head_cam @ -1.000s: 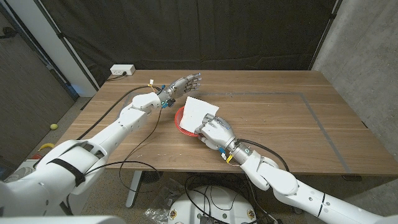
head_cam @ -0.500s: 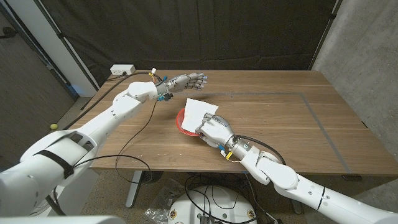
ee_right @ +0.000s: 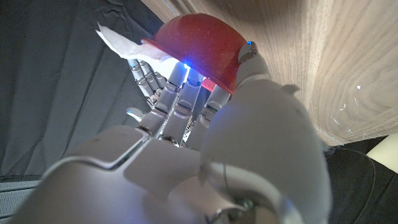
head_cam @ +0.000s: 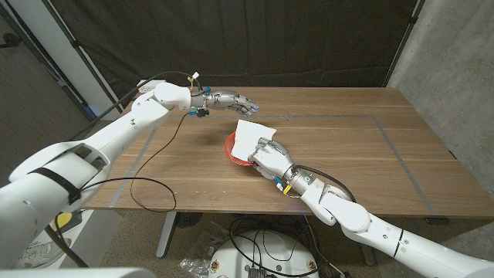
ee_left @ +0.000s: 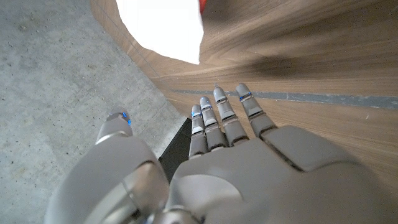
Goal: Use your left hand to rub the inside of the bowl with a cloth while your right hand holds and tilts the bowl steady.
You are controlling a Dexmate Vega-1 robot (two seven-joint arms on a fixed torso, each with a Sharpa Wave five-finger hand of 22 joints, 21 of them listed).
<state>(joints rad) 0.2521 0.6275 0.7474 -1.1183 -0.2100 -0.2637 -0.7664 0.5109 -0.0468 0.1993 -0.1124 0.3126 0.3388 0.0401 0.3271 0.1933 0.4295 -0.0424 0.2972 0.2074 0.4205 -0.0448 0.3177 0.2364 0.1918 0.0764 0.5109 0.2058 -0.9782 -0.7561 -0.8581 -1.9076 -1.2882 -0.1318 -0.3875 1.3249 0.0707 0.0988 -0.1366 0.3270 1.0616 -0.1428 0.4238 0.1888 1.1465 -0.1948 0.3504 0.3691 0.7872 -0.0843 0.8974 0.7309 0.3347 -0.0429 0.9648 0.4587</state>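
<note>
bowl (head_cam: 234, 150), red, near the table's (head_cam: 347, 154) middle with the white cloth (head_cam: 250, 137) draped in it, is gripped by the right hand (head_cam: 266, 161); the left hand (head_cam: 231, 100), empty with fingers extended to the right, must next take the cloth.

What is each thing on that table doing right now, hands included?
Left hand: open, fingers stretched out, holding nothing, above the table behind the bowl.
Right hand: grips the bowl's near rim.
Red bowl: on the table, held; tilt unclear.
White cloth: lying in the bowl, sticking out past its rim, untouched by the left hand.
</note>
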